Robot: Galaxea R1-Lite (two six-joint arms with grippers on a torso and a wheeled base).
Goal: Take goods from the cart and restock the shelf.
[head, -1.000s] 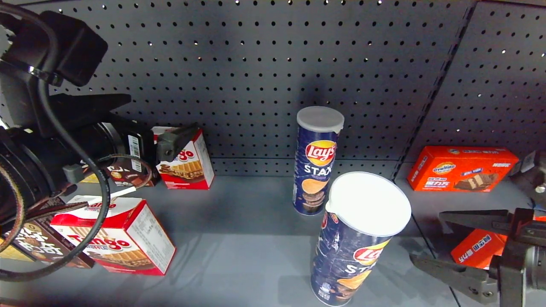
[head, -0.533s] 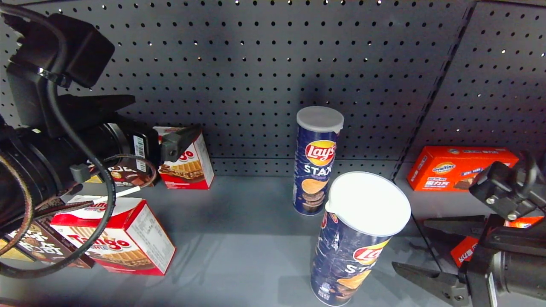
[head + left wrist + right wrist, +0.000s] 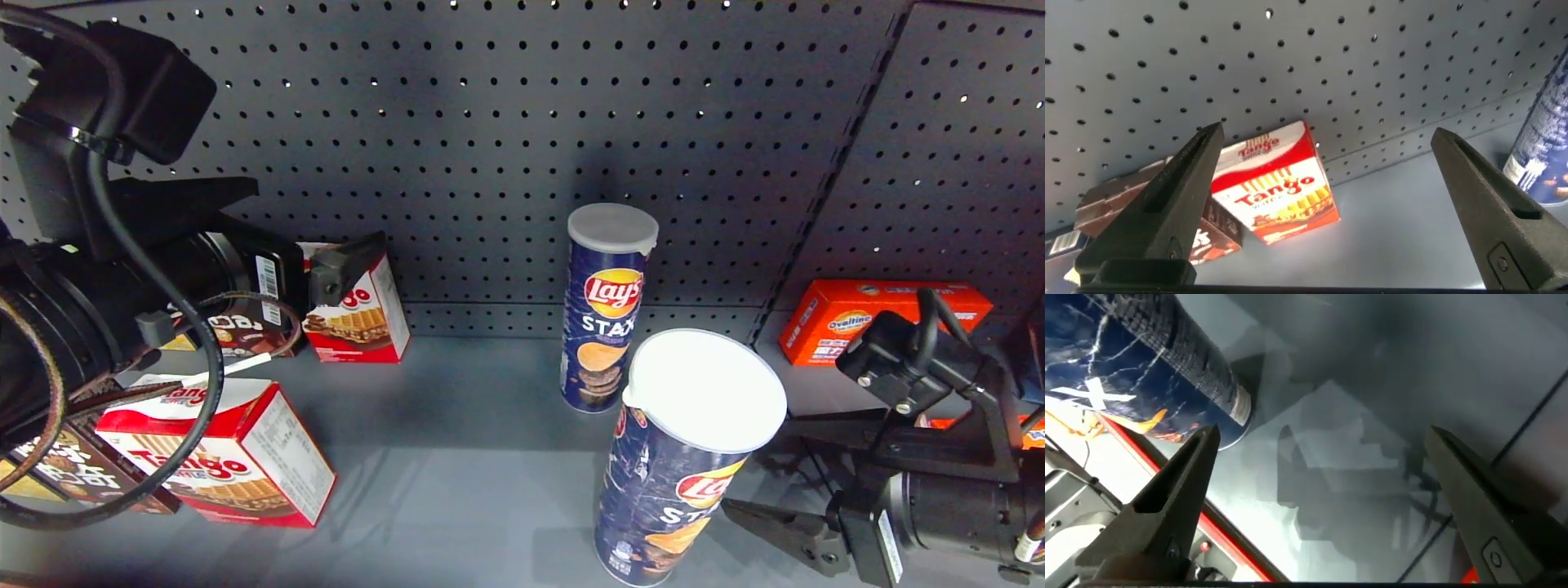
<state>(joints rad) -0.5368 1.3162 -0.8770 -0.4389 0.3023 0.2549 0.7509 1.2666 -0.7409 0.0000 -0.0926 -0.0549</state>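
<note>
Left gripper and right gripper both wide apart above grey shelf, pegboard behind

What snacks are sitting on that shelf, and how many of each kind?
Chip cans: 2
Red-and-white wafer boxes: 2
Orange boxes: 2, one mostly hidden behind the arm
Dark brown boxes: 2, both partly hidden
Total: 8 that can be made out
</note>
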